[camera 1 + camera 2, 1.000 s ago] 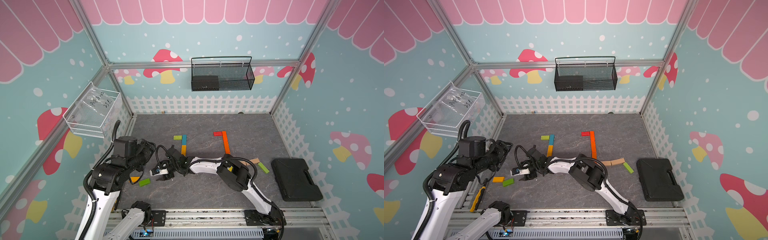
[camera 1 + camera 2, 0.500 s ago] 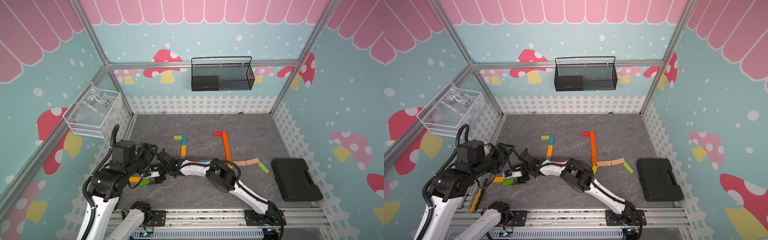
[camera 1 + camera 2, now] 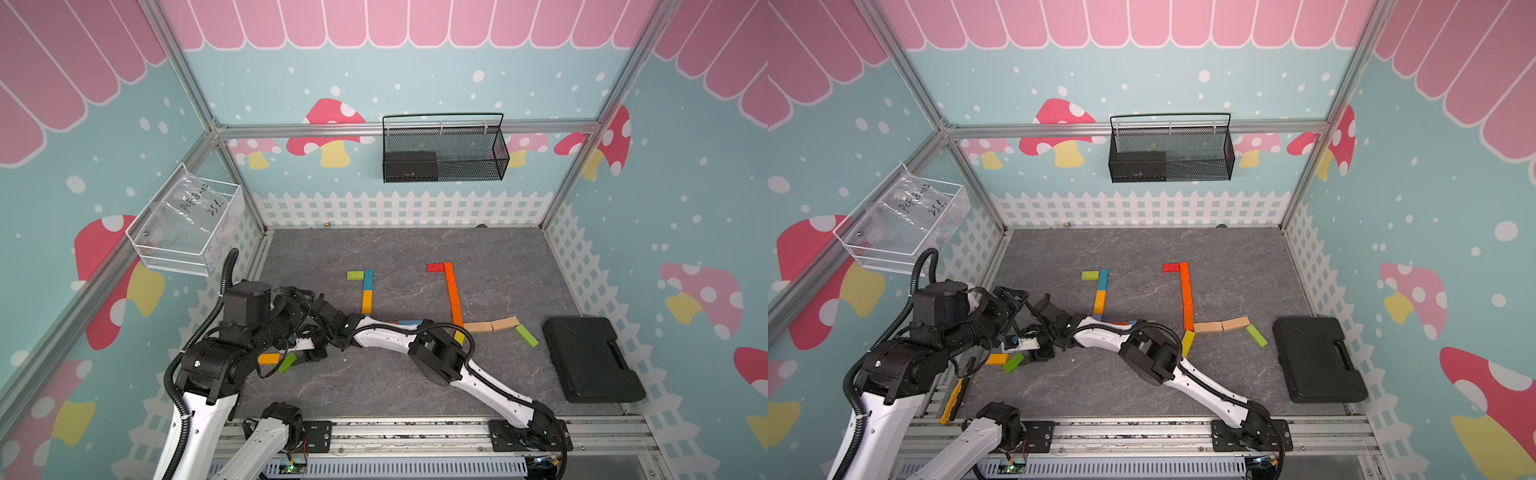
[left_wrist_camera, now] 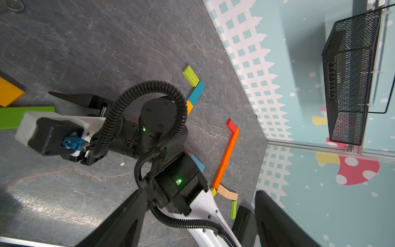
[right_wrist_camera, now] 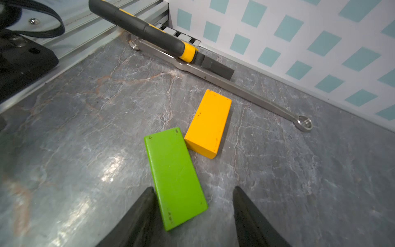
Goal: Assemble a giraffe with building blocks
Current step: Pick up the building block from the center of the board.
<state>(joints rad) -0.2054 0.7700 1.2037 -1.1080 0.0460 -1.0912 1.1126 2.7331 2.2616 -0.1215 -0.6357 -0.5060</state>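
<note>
I am straddling the near end of the green block (image 5: pixel 174 177) with my right gripper (image 5: pixel 193 189), low over the grey tabletop (image 5: pixel 74 128). The jaws are standing apart: one finger (image 5: pixel 141 213) is sitting right against the block's long edge and the other is standing clear of it, so I am clamping nothing. The block is lying flat, reaching away from my fingertips. At its far corner the yellow-orange block (image 5: pixel 208 123) is lying flat and touching it. Beyond that, a steel wrench (image 5: pixel 245 94) is lying along the fence wall, with what is probably a scraper (image 5: pixel 149 32) resting across it.

My left gripper (image 4: pixel 199 191) is hovering over my right forearm, jaws spread wide and holding nothing.

Far behind my right hand the laid-out pieces are sitting: a line of lime, blue and orange-yellow blocks (image 3: pixel 368 279), a red-topped orange column (image 3: pixel 452 293), two tan blocks (image 3: pixel 490 325) and a second green block (image 3: pixel 526 335).
</note>
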